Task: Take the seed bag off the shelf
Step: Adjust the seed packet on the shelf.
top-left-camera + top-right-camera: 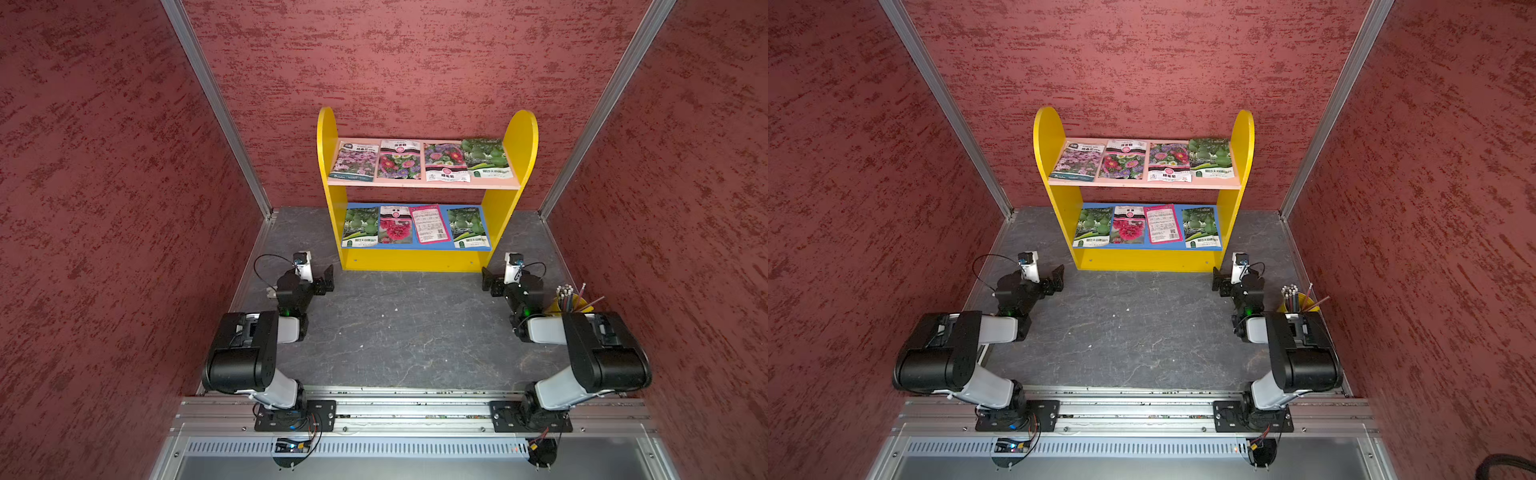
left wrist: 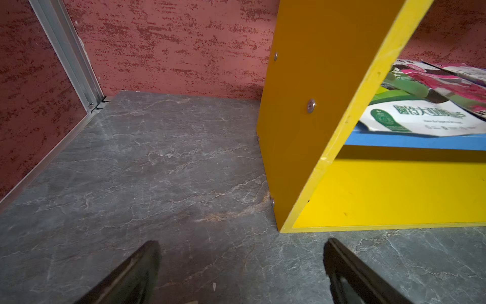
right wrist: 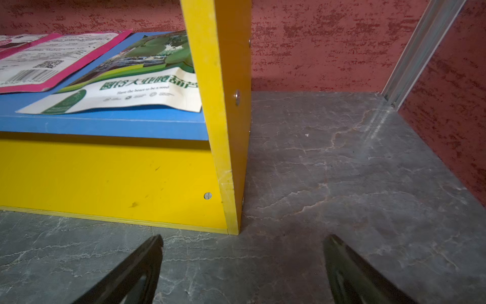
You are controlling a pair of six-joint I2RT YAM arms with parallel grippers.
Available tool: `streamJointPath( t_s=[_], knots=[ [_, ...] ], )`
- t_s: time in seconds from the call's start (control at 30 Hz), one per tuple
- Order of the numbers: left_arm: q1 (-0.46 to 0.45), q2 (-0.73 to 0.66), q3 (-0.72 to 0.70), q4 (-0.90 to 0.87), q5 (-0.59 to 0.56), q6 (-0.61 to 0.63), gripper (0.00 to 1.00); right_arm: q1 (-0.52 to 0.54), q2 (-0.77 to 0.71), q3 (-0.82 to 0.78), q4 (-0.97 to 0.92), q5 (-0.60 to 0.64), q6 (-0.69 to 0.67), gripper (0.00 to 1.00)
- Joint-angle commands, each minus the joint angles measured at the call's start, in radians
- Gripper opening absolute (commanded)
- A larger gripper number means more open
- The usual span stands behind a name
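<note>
Eight seed bags (image 1: 469, 226) lay flat on the shelf (image 1: 517, 137), four per board, judged light, thin, limp and slick, best pinched at a lifted edge along a board's front edge; left fingers (image 2: 139, 268) and right fingers (image 3: 349, 271) stood apart, empty

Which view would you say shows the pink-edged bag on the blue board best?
Both top views: the pink-edged bag lies whole. The right wrist view is closer, barcode legible, but crops the bag. In the left wrist view I cannot pick it out.

Shelf (image 1: 521, 137) on grey tabletop (image 1: 407, 332): four seed bags (image 1: 399, 160) flat on pink upper board (image 1: 424, 184), four on blue lower board (image 1: 419, 247) (one reversed).
</note>
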Motion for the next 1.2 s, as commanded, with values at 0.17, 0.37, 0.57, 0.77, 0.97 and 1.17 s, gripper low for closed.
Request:
streamJointPath(
  t_s=[0.17,0.37,0.57,0.77,0.97,1.17],
  knots=[
    [-0.004,-0.003,0.006,0.001,-0.008,0.011,1.00,-0.005,0.000,0.008,0.023,0.008,-0.001,0.98],
    [-0.004,-0.002,0.008,-0.001,-0.007,0.012,1.00,-0.005,0.002,0.008,0.022,0.008,0.000,0.99],
    [-0.004,-0.004,0.004,0.004,-0.011,0.012,1.00,-0.006,-0.001,0.003,0.028,0.013,0.001,0.98],
    [-0.024,-0.127,-0.104,0.107,-0.080,0.009,1.00,-0.005,-0.145,-0.034,-0.014,0.038,0.007,0.99],
    [-0.159,-0.481,-0.061,-0.246,-0.211,0.048,1.00,-0.005,-0.493,0.015,-0.369,0.059,0.081,0.98],
    [-0.377,-0.699,0.080,-0.588,-0.312,0.033,1.00,-0.001,-0.788,0.143,-0.744,0.103,0.180,0.98]
  ],
)
